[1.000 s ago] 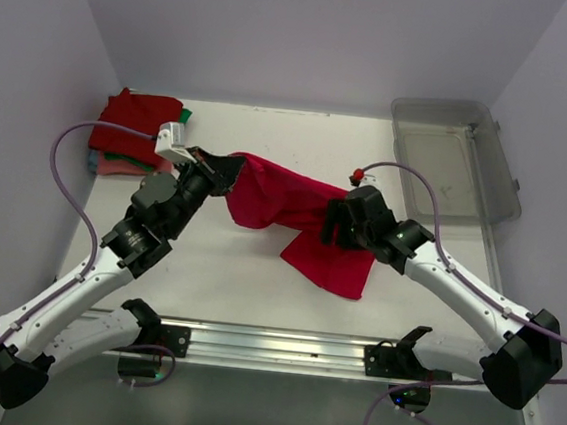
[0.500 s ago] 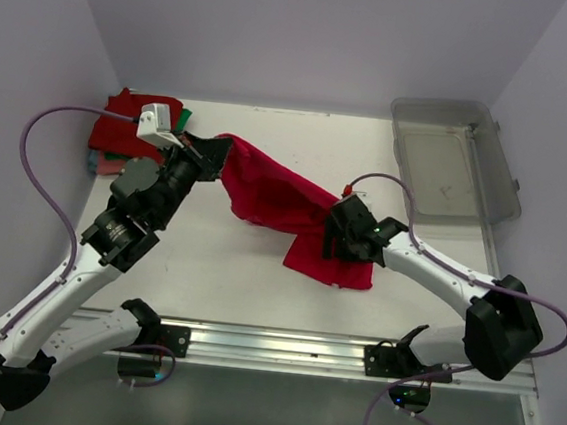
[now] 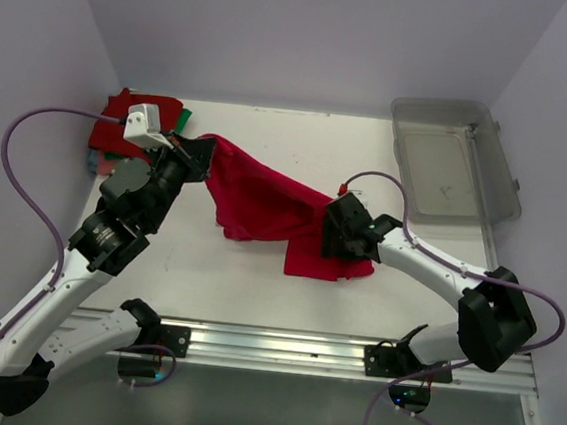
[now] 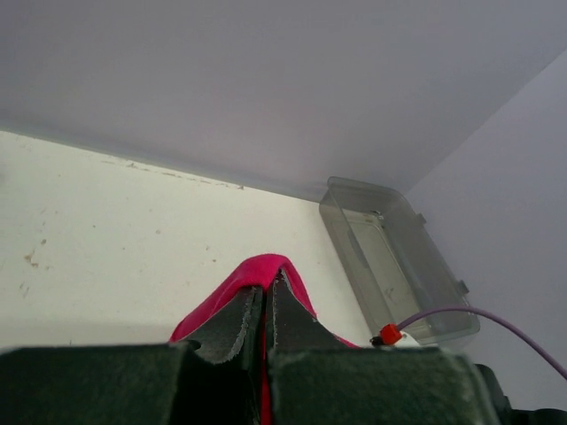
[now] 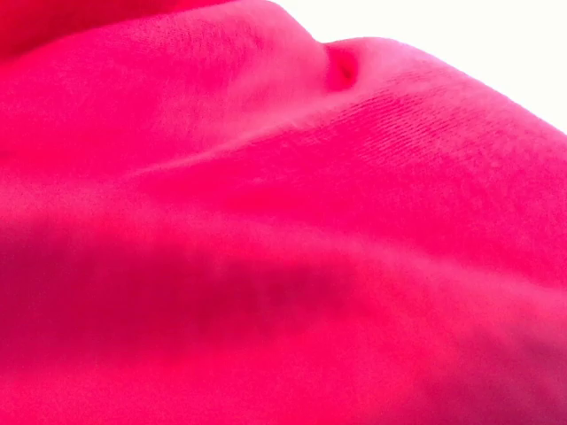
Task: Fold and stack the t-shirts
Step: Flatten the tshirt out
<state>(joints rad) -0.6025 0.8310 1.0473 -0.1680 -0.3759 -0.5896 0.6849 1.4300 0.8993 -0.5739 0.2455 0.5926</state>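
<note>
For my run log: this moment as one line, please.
left fingers: shut on crimson t-shirt | right fingers: on shirt, grip unclear | folded stack: far-left corner

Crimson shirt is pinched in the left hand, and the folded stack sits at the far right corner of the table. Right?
Not quite. The left hand is shut on the crimson shirt, but the folded stack sits at the far left corner of the table. The far right corner holds the clear bin. The top external view shows it.

One crimson t-shirt (image 3: 264, 206), at least four folded t-shirts (image 3: 131, 123) stacked, one clear bin (image 3: 451, 166), two robot arms (image 3: 69, 270).
</note>
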